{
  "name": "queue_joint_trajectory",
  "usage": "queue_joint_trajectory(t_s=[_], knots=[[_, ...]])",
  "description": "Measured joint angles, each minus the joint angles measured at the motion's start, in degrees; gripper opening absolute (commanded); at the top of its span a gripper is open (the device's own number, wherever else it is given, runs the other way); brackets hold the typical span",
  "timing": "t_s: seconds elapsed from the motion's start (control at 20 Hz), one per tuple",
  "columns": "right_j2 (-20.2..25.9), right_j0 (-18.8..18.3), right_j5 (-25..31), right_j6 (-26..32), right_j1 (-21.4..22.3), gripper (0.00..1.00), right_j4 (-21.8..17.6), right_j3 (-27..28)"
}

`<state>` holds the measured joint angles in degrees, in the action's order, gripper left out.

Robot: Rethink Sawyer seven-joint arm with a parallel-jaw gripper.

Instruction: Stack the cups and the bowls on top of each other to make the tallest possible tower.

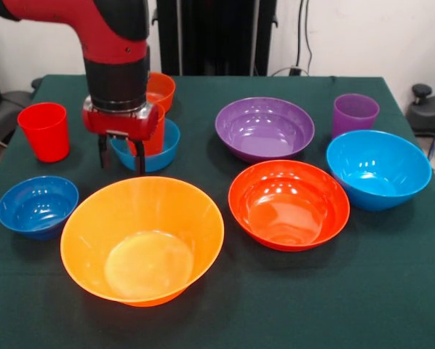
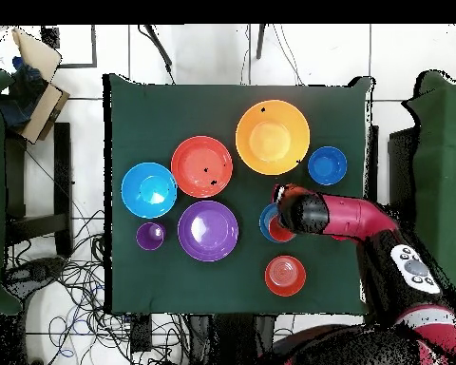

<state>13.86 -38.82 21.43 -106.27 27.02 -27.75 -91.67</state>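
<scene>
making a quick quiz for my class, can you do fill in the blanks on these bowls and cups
The biggest bowl is coloured ____. The small bowl holding an orange-red cup is coloured ____. The cup standing next to the purple bowl is coloured ____.
Missing words: yellow-orange; light blue; purple.

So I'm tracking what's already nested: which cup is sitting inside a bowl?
The orange-red cup, standing in the small light blue bowl under the claw. The red cup and purple cup stand alone on the cloth.
</scene>
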Motion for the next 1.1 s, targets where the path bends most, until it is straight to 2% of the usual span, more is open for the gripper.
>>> queue_joint_trajectory(t_s=[0.25, 0.75, 1.1], knots=[[0.07, -0.07, 3.35, 0.0, -1.25, 1.0, -0.01, 1.88], [2.18, -3.43, 18.11, 1.31, -1.09, 1.0, -0.06, 6.77], [4.51, -5.01, 19.21, 2.46, -1.21, 1.0, -2.77, 9.66]])
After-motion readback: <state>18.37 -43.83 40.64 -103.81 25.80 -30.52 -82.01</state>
